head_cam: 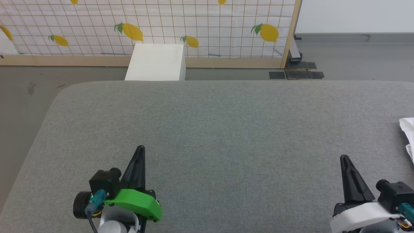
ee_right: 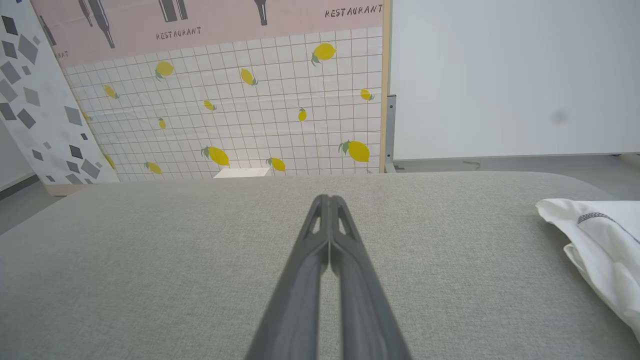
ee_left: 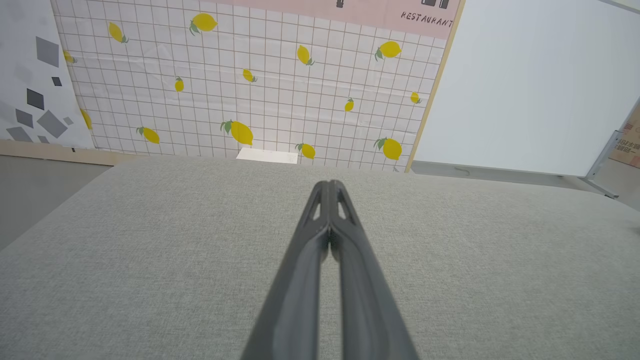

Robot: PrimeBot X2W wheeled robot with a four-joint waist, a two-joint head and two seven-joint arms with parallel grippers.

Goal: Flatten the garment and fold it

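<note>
Garment (head_cam: 408, 129) lies bunched at the far right edge of the grey bench (head_cam: 226, 123), cut by the border of the head view. The right wrist view shows its white folds (ee_right: 600, 245) with a line of dark stitching. The right gripper (head_cam: 344, 159) is closed on nothing; it is near the garment, to its left, but not touching it, with grey bench cloth between them. The left gripper (head_cam: 140, 149) is closed and empty too, well apart from the garment. Behind the bench, a white box (head_cam: 157, 63) stands on the floor before a lemon-printed screen (head_cam: 207, 29).
</note>
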